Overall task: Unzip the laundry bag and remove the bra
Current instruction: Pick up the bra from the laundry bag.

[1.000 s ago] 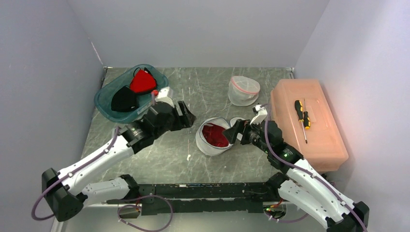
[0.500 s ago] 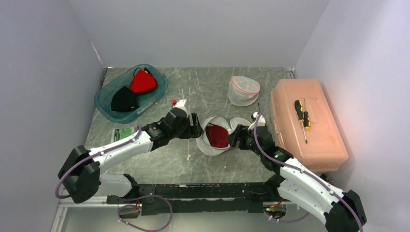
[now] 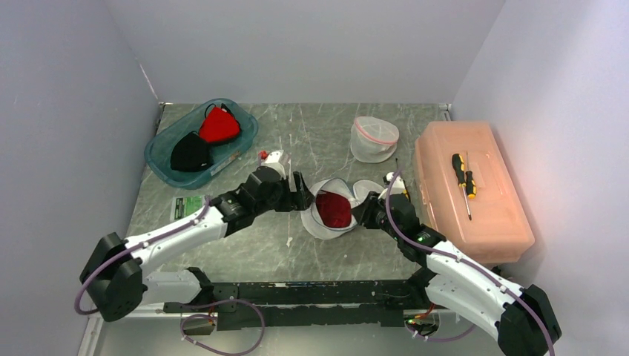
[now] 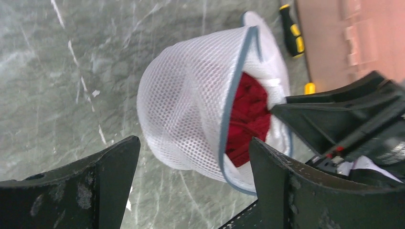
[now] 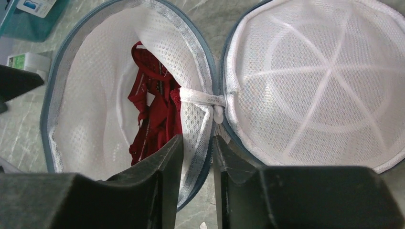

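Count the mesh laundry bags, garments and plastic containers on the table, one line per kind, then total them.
Mesh laundry bags: 2 (open bag, back bag)
Garments: 3 (dark red bra inside the open bag; red garment and black garment in the teal bin)
Plastic containers: 2 (teal bin, orange box)
Total: 7

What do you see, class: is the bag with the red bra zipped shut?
No: the bag lies unzipped with its two halves spread apart, and the bra shows inside one half.
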`<state>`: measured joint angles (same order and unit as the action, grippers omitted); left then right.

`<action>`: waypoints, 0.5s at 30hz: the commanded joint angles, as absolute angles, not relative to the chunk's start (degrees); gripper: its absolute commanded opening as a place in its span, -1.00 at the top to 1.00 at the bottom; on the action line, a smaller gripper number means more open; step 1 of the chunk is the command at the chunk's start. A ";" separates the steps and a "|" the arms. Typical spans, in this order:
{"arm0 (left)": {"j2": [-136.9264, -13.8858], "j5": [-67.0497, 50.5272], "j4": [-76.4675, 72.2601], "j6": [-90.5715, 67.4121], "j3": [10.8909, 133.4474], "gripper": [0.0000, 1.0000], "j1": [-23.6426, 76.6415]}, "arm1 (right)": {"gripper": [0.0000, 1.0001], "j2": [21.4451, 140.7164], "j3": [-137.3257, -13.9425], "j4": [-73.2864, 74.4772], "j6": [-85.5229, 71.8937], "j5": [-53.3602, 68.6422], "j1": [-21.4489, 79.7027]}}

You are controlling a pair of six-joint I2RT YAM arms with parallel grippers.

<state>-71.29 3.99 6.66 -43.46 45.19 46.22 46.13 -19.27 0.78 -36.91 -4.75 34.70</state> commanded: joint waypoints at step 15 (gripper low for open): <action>-83.71 -3.17 3.57 -38.68 50.48 0.31 48.31 | 0.31 42.14 -25.10 12.60 -35.35 -13.76 39.96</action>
<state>-84.88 -3.25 5.06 -40.95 48.99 47.53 44.05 -19.90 6.33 -35.79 -7.33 37.69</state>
